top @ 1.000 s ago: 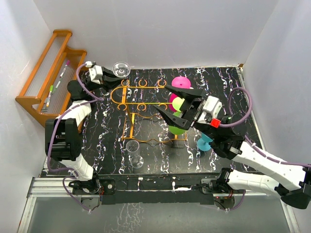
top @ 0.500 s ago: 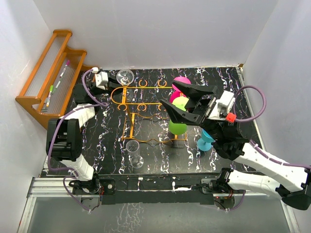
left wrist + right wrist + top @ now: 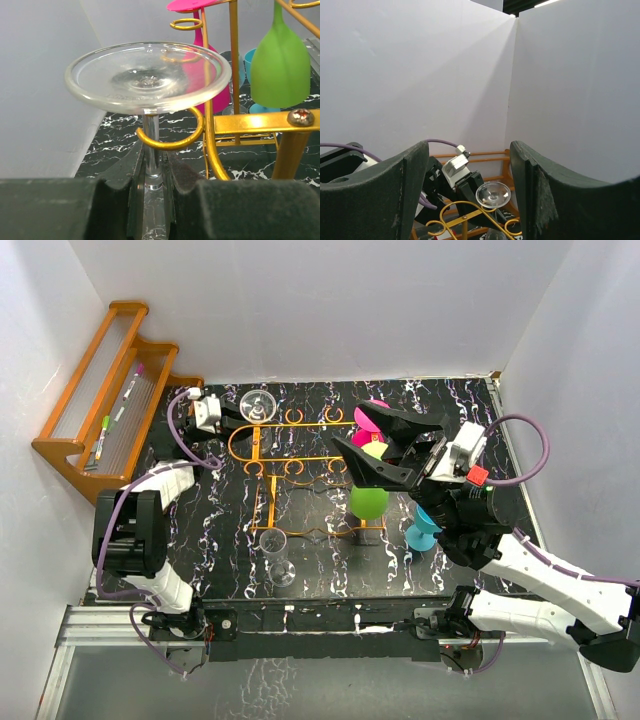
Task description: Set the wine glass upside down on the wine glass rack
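Note:
A clear wine glass (image 3: 258, 404) hangs upside down, its round foot on top. My left gripper (image 3: 232, 412) is shut on its stem at the back left corner of the orange-gold wire rack (image 3: 300, 455). In the left wrist view the fingers (image 3: 152, 165) clamp the stem. The stem stands inside an open gold ring slot (image 3: 170, 142), and the foot (image 3: 147, 75) sits just above it. My right gripper (image 3: 385, 445) is open and empty, raised over the rack's right side. Its view shows the glass foot (image 3: 492, 194) and the rack (image 3: 465, 212) between its fingers.
Green (image 3: 368, 502) and pink (image 3: 372, 415) glasses hang on the rack's right side. A teal glass (image 3: 425, 530) stands by the right arm. Another clear glass (image 3: 277, 555) stands upright on the table in front. A brown wooden shelf (image 3: 110, 380) stands at the far left.
My left gripper has carried the glass right and nearer, from off the rack's corner into the back left ring slot. My right gripper has risen and drawn back to the right.

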Robot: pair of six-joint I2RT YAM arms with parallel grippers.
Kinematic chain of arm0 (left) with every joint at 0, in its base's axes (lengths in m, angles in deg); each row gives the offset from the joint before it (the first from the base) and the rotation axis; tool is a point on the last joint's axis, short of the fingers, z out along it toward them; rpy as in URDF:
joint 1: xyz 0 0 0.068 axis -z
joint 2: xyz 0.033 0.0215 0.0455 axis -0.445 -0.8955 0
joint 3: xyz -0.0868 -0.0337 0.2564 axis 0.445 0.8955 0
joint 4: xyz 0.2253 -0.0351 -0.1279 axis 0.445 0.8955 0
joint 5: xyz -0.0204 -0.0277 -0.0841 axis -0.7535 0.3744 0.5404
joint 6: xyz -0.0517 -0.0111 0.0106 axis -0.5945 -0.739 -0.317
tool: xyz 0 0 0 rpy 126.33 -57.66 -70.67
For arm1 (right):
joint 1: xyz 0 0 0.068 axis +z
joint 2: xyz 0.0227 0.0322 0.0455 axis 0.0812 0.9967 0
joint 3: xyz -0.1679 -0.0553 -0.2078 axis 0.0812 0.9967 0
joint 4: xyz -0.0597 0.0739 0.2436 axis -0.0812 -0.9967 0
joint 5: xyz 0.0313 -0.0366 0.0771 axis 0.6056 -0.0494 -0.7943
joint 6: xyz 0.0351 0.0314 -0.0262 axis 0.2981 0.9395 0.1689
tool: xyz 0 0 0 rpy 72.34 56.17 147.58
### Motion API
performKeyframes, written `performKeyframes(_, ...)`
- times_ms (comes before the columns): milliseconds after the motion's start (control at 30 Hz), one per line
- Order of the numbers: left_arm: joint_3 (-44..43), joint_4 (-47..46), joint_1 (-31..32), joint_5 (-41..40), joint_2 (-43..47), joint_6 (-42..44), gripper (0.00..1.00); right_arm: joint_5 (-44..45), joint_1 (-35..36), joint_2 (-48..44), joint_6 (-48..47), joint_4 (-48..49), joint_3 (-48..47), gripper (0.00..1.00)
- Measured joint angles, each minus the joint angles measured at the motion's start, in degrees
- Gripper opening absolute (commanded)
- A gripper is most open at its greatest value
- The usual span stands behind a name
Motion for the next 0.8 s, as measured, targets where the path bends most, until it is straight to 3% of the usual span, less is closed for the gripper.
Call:
performKeyframes(467,2.08,-0.26,-0.26,0.61,0.15,1.81,0.01,1.88,0.0,0.0,-1.18,0.24,0.0,0.68)
performKeyframes(600,2.58,0.39,-0.68,0.68,0.15,2.89,0.22,2.03,0.0,0.0,-1.81,0.37,0.0,0.67)
performKeyframes(800,3.87,0.79,-0.94,0.39,0.15,4.2,0.42,3.02,0.0,0.11,-2.97,1.7,0.02,0.67)
